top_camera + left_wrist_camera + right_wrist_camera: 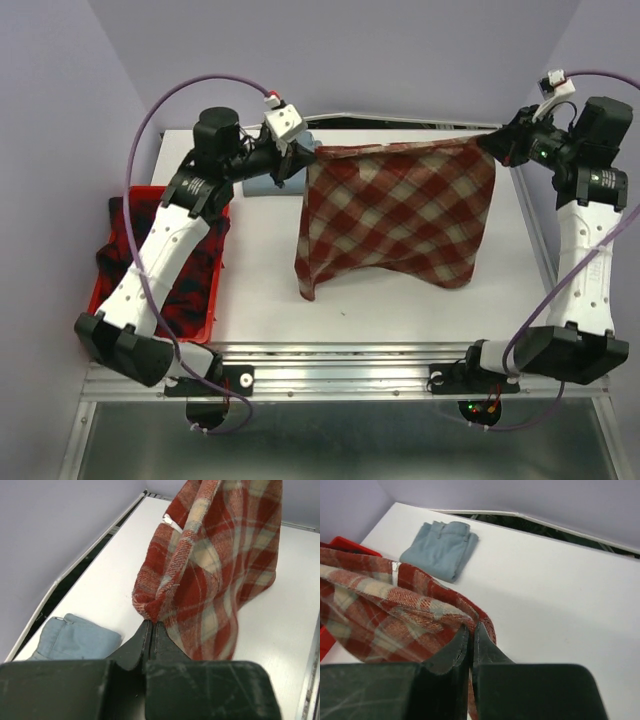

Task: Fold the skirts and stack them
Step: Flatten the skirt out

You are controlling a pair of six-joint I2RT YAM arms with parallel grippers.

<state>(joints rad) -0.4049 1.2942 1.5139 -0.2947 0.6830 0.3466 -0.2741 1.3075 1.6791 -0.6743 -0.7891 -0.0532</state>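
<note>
White desk [400, 310], lilac walls [350, 60]. Held the check skirt [400, 215] stretched between left hand [305, 152] and right hand [487, 143], each pinched shut on a top corner, hem hanging below both. Showed the blue skirt [440, 547] folded beside the left hand. Risked a thin pinch slipping, dropping one corner.

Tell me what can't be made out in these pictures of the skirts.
The blue skirt: in the top view the left arm hides most of it, and in the left wrist view the gripper cuts it off.
The plaid skirt in the red tray: in the top view the same arm covers part of it.
Hem of the checked skirt: in the top view the cloth hides whether it touches the table.
</note>
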